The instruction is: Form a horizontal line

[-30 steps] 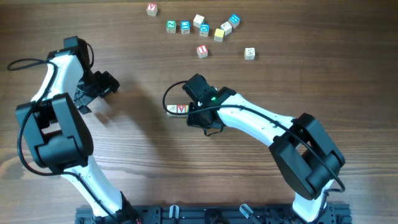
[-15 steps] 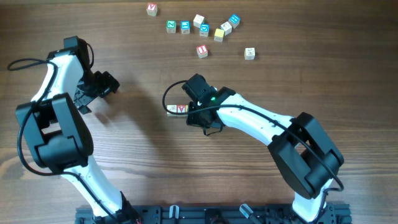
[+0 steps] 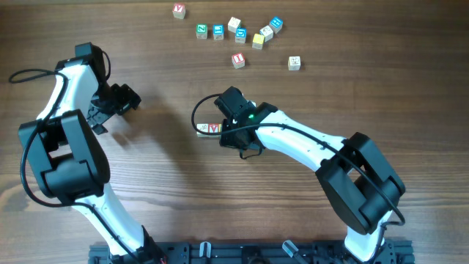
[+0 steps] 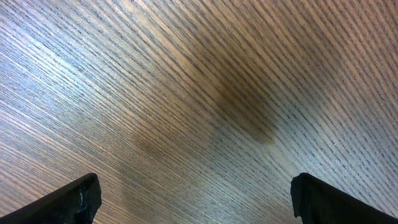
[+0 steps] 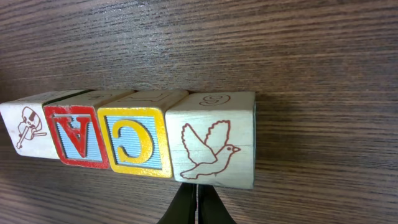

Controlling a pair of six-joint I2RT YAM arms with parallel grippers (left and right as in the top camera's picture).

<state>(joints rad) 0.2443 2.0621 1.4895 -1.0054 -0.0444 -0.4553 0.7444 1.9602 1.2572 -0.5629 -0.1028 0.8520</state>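
Four wooden cubes sit in one row on the dark, straight-grained wood table (image 5: 323, 56), sides flush, each touching the next, the row slightly slanted in the right wrist view. Matte faces, softly rounded edges. Left to right in that view: violin cube (image 5: 26, 127), cream with a thin red line drawing; A cube (image 5: 76, 135), red border with a red letter on pale blue, letter upside down; C cube (image 5: 135, 142), yellow border with a yellow letter on blue, also inverted; bird cube (image 5: 214, 148), cream with a red outline bird and a faint swirl on its top face. From overhead the row sits near mid-table, mostly under the right wrist, with only its left end (image 3: 209, 128) showing. Loose cubes (image 3: 218, 31) are scattered along the far edge, well apart from the row. Right gripper (image 5: 196, 208): jaws fully closed, gripping nothing, dark tips right at the bird cube's lower edge; can't confirm contact. Left gripper (image 4: 196, 199): jaws spread fully wide, nothing between them, only bare wood grain under it.
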